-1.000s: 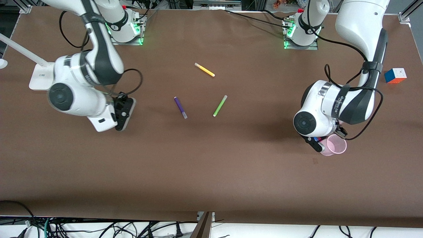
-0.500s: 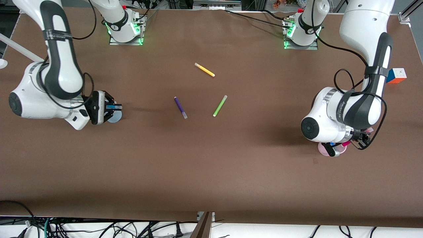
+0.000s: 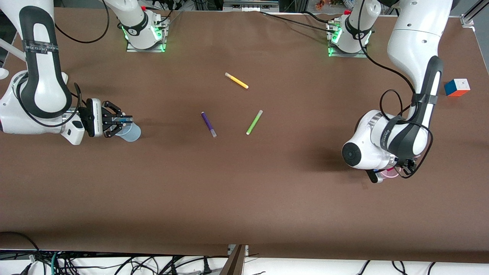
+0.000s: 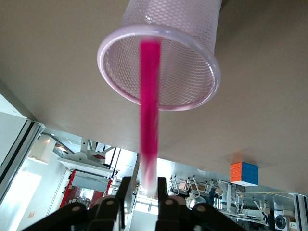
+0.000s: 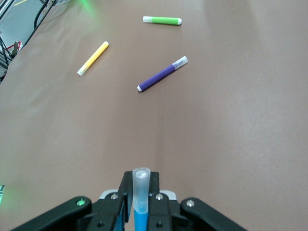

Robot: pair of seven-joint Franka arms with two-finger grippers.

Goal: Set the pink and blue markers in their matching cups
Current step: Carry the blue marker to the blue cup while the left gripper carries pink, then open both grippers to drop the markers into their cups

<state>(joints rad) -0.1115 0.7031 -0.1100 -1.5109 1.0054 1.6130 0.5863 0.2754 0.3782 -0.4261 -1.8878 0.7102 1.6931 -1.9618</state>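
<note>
The left gripper [image 4: 143,195] pinches the pink marker [image 4: 149,110], which reaches to the mouth of the pale pink cup [image 4: 161,67] near the Rubik's cube [image 3: 457,87]. The right gripper [image 3: 121,123] clamps the blue marker [image 5: 140,199] over the pale blue cup [image 3: 130,133], toward the right arm's end of the table.

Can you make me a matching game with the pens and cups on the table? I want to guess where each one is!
Things:
1. pink marker
2. blue marker
3. purple pen
4. Rubik's cube

Places:
A. lying flat on the table beside the green pen
B. near the table edge at the left arm's end
C. held by the left gripper, reaching into the pink cup
D. held by the right gripper, by the blue cup

Pairs: 1-C, 2-D, 3-A, 4-B
</note>
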